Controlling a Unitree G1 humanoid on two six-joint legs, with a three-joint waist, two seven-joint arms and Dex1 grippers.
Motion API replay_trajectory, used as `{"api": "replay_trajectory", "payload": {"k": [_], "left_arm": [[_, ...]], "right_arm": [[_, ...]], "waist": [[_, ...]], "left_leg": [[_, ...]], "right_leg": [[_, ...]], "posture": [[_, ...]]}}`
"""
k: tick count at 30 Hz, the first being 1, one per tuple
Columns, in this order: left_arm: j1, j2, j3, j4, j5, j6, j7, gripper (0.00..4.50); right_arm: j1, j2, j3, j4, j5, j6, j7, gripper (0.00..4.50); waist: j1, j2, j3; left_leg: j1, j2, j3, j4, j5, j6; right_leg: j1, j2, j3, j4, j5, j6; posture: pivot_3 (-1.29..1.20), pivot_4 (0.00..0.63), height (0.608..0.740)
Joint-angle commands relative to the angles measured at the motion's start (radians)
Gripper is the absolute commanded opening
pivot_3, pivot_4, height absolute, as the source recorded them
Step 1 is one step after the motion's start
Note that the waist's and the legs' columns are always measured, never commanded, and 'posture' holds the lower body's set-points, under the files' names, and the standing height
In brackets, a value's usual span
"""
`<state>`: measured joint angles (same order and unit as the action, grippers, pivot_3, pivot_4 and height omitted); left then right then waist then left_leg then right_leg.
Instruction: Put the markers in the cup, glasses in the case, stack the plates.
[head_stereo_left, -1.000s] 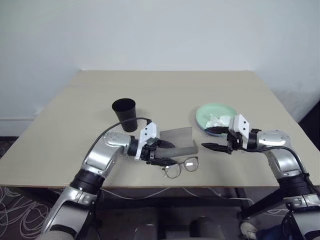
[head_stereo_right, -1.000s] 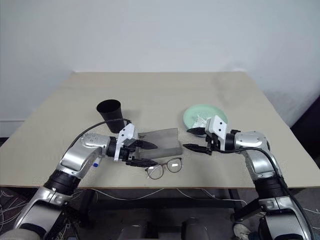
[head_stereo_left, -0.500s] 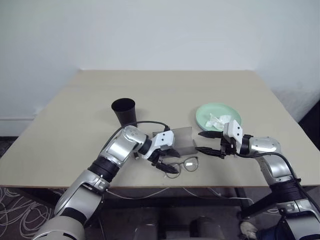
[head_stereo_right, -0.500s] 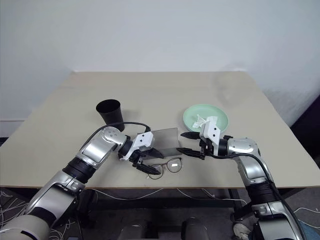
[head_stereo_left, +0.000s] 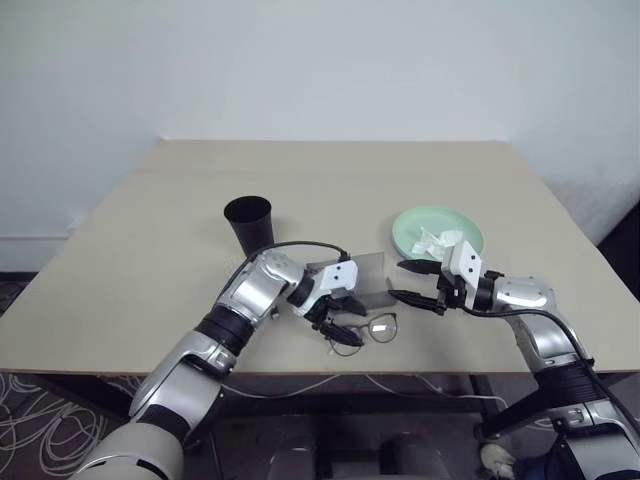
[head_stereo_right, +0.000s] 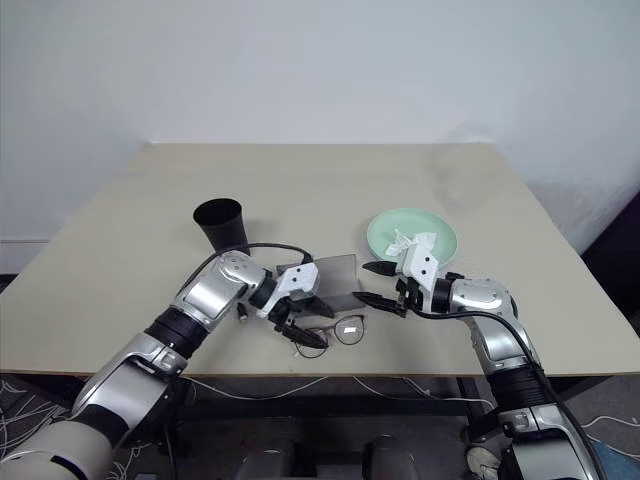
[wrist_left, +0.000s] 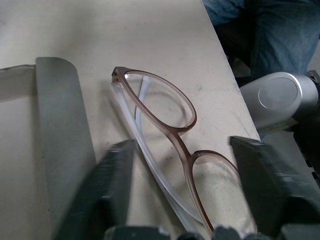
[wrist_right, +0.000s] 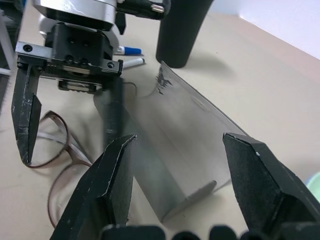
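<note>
The glasses (wrist_left: 165, 130) lie flat on the table (head_stereo_left: 330, 190) near its front edge, low in the centre of the head views. There is one pair, with a thin brownish frame, rounded clear lenses and pale folded arms. My left gripper (head_stereo_left: 342, 322) is over them with its two black fingers apart, one on each side of the frame in the left wrist view; whether either finger touches the frame I cannot tell from that close angle.

Just behind the glasses is the grey case (wrist_right: 170, 150), a smooth, thin-walled folding one that is open. My right gripper (head_stereo_left: 408, 282) points at the case's right end with its fingers spread wide and nothing between them.

Up and left of the case stands one black cup (head_stereo_left: 249, 226), smooth plastic, tapered and wider at the rim. In the right wrist view two markers (wrist_right: 127, 55) lie beside the cup's foot: one with a blue cap (wrist_right: 131, 50) and a pale barrel, the other grey and blurred.

To the right of centre in the head views I count one mint green plate (head_stereo_left: 437, 232), round and shallow, with a crumpled white tissue (head_stereo_left: 436, 240) in it. The table is a matte beige board with faint scuffs, set against a plain white wall (head_stereo_left: 320, 60).
</note>
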<state>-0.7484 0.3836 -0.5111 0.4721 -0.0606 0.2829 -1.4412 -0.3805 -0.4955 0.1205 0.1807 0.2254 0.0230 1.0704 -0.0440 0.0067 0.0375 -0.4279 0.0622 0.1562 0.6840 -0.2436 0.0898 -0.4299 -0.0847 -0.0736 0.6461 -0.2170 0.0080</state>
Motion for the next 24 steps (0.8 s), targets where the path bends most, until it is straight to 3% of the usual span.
{"api": "replay_trajectory", "payload": {"k": [1, 3, 13, 18, 24], "left_arm": [[-0.034, -0.011, 0.013, -0.011, 0.000, 0.006, -0.016, 1.91], [-0.030, -0.011, 0.009, -0.015, 0.010, 0.004, -0.015, 1.26], [-0.019, -0.006, 0.014, -0.026, 0.020, 0.000, -0.016, 1.26], [-0.015, -0.001, 0.023, -0.043, 0.011, 0.008, -0.016, 0.10], [-0.010, 0.004, 0.039, -0.073, -0.001, 0.019, -0.015, 0.10]], "right_arm": [[-0.018, 0.000, -0.013, -0.016, 0.001, -0.025, -0.008, 3.00], [-0.015, 0.000, -0.013, -0.017, 0.000, -0.026, -0.011, 3.00], [-0.019, 0.002, -0.010, -0.005, -0.007, -0.038, -0.026, 3.00], [-0.026, 0.007, -0.006, 0.007, -0.015, -0.045, -0.031, 3.00], [-0.032, 0.012, -0.005, 0.017, -0.020, -0.050, -0.036, 3.00]], "waist": [[0.000, 0.000, 0.000], [0.000, 0.000, 0.000], [0.000, 0.000, 0.000], [0.000, 0.000, 0.000], [0.000, 0.000, 0.000]], "left_leg": [[0.000, 0.000, 0.000, 0.000, 0.000, 0.000], [0.000, 0.000, 0.000, 0.000, 0.000, 0.000], [0.000, 0.000, 0.000, 0.001, 0.000, 0.001], [0.000, 0.000, 0.000, 0.001, 0.000, 0.001], [0.000, 0.000, 0.000, 0.002, 0.000, 0.001]], "right_leg": [[0.000, 0.000, 0.000, 0.000, 0.000, 0.000], [0.000, 0.000, 0.000, 0.000, 0.000, 0.000], [0.000, 0.000, 0.000, 0.000, 0.000, 0.000], [0.001, 0.000, 0.000, 0.000, 0.000, 0.000], [0.001, 0.000, 0.000, 0.001, 0.001, 0.000]], "posture": [[0.00, 0.000, 0.740], [0.00, 0.000, 0.740], [0.00, 0.000, 0.740], [0.00, 0.000, 0.740], [0.00, 0.000, 0.740]]}}
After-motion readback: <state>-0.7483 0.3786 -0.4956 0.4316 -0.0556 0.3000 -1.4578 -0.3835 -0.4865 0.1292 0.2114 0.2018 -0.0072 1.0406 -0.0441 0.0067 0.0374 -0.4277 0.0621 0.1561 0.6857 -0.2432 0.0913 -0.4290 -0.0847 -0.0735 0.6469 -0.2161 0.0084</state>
